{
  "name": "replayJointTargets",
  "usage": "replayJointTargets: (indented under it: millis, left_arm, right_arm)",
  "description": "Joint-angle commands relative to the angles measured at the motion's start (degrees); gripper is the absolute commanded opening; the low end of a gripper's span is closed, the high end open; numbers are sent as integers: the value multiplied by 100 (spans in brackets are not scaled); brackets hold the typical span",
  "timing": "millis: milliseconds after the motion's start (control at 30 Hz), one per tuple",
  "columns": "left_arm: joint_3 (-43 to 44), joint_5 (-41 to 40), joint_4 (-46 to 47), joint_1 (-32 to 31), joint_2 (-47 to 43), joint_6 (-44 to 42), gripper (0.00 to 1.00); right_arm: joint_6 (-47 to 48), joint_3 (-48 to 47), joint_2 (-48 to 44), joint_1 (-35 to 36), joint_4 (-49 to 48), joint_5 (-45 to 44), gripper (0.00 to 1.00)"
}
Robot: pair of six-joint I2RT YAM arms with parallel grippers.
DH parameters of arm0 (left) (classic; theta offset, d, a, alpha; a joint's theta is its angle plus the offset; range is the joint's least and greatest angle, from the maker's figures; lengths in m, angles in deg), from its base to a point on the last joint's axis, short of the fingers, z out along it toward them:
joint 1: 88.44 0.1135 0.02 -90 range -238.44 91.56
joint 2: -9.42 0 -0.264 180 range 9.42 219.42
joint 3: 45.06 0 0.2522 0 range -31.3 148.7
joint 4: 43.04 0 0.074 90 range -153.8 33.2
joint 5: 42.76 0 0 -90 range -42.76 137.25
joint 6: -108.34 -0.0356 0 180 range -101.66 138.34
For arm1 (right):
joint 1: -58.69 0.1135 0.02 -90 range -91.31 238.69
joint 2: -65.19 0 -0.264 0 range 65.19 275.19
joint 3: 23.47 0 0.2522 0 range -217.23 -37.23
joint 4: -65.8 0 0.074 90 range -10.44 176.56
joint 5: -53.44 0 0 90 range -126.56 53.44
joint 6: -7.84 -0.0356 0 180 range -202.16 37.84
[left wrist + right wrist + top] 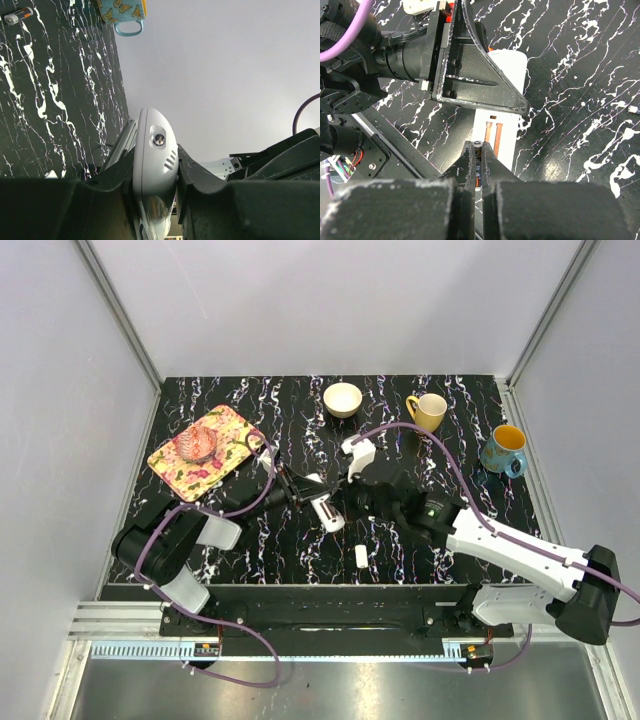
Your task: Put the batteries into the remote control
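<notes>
Facing up, the remote control [502, 125] bares its bay.

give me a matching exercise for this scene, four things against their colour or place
1 bowl
2 butterfly mug
3 remote control
4 floral tray

a teal, at the far right
b clamped between the left fingers
c white, far side, middle
d left side, pink object on it

Pairs: 1c, 2a, 3b, 4d
</notes>
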State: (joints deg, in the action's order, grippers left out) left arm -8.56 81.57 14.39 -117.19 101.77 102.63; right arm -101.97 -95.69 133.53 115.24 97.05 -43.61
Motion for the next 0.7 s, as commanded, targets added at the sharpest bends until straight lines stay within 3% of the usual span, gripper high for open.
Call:
replayJointTargets:
  millis: [0, 667]
  left_arm:
    - [230, 267, 2126, -8, -165, 96, 0]
    - [529, 268, 2232, -262, -200, 254, 0]
  right_arm:
    - [337, -140, -31, 189, -405, -376, 0]
    - [294, 115, 224, 365, -765, -789, 0]
